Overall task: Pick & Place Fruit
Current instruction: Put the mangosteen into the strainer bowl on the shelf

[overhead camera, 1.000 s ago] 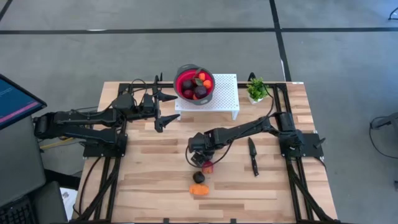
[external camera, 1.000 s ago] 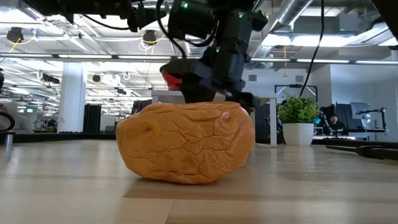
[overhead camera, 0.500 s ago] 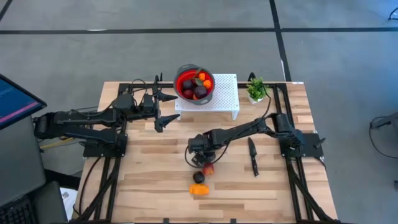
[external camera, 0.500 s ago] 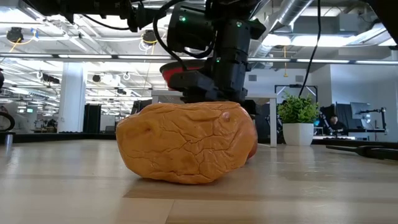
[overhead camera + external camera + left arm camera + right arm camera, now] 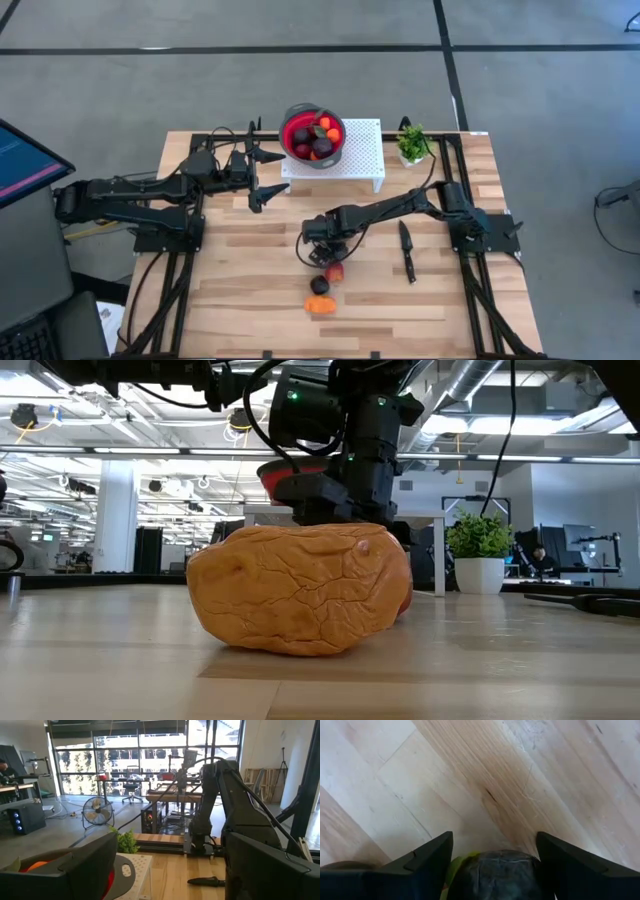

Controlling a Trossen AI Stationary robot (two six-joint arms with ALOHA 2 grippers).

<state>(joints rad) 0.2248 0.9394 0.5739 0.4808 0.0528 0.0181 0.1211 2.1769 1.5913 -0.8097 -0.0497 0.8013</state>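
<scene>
On the table's near middle lie a dark purple plum (image 5: 319,286), a red-yellow ball (image 5: 335,271) and a larger orange piece (image 5: 320,304), which fills the low view (image 5: 300,588). More fruit sits in a red bowl (image 5: 285,130) on a white rack (image 5: 365,150). My right gripper (image 5: 316,260) points down over the plum (image 5: 495,875), open, with one finger on each side (image 5: 494,840). My left gripper (image 5: 262,178) waits open near the rack's left end (image 5: 170,875). My right gripper comes at the dark plum from above with its open fingers (image 5: 427,865) standing on either side of it. Whether they touch the plum's sides (image 5: 465,875), I cannot tell. The plum rests on the table.
A black-handled knife (image 5: 407,252) lies right of the fruit. A small green potted plant (image 5: 412,145) stands at the far edge beside the rack. The red ball peeks out behind the orange piece in the low view (image 5: 405,600). Bare wood lies left of the fruit.
My right gripper has sunk lower behind the orange piece, toward the plum. The red-yellow ball, partly under the gripper before, now shows more, just on its near side.
</scene>
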